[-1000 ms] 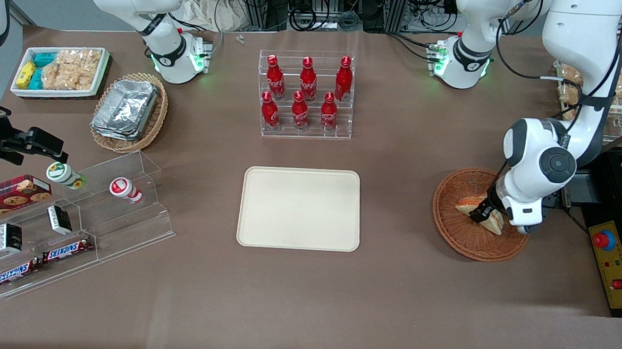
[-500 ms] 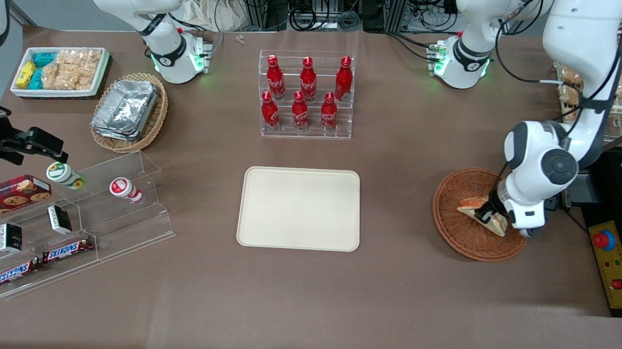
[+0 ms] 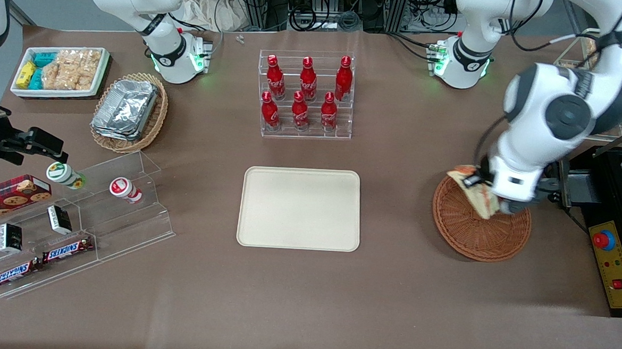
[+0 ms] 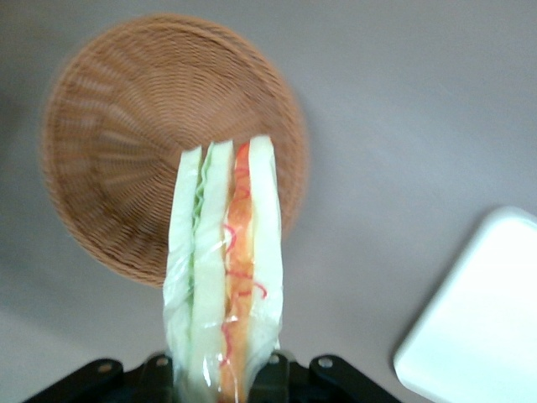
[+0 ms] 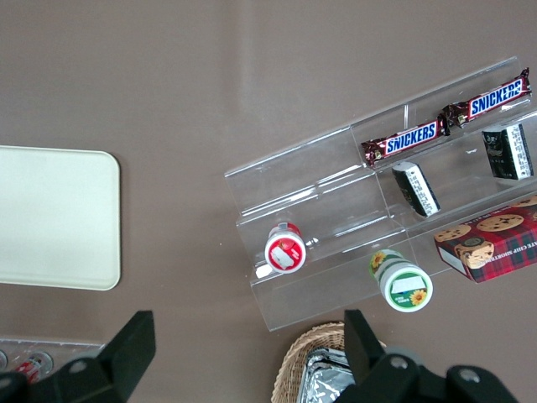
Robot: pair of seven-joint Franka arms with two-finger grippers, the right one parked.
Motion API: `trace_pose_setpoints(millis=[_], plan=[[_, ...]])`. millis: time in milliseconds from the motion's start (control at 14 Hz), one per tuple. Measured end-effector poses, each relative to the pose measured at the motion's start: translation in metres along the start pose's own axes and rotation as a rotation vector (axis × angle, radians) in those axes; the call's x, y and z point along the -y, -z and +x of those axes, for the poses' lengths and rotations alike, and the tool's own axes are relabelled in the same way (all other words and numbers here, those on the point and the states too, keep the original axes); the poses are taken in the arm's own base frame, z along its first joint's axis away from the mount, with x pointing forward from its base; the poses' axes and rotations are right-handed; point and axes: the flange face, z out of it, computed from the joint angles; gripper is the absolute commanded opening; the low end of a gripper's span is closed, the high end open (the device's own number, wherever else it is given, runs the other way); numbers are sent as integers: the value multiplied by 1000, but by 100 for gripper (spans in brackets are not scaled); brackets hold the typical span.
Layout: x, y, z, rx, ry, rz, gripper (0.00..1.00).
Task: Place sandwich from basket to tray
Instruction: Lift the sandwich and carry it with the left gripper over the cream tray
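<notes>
Gripper (image 3: 481, 190) clamped on sandwich (image 3: 474, 189), held in air above basket (image 3: 478, 228) rim, clear of wicker, tray (image 3: 299, 208) flat on table toward parked arm's end, well apart.

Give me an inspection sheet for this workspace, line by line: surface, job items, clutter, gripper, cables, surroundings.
Surface: brown table, covered in matte sheet.
Job's things: triangular white-bread sandwich with orange-red filling, plastic-wrapped, lifted above round reddish-brown wicker basket; flat cream rectangular tray holds nothing.
Clutter: red bottles in clear rack; tan basket of foil containers; white bin of snack packets; clear stepped shelf with chocolate bars and cups.
Grippers: left gripper above the basket, jaws shut on the sandwich.
Cables: black bundles at the table's back edge.
Surroundings: yellow box with red stop button.
</notes>
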Motion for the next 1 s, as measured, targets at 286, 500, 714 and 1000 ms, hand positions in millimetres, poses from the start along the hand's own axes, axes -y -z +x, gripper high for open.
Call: trace_pose_setpoints(millis=[286,500,714,1000], plan=[[-110,-2,-77,3,-325,-57,0],[-170,-32,-114,0,-440,-111,0],[-204,-90,-135,-13,-496,-79,0],[-229,-167,-134,2,-522,-106,3]])
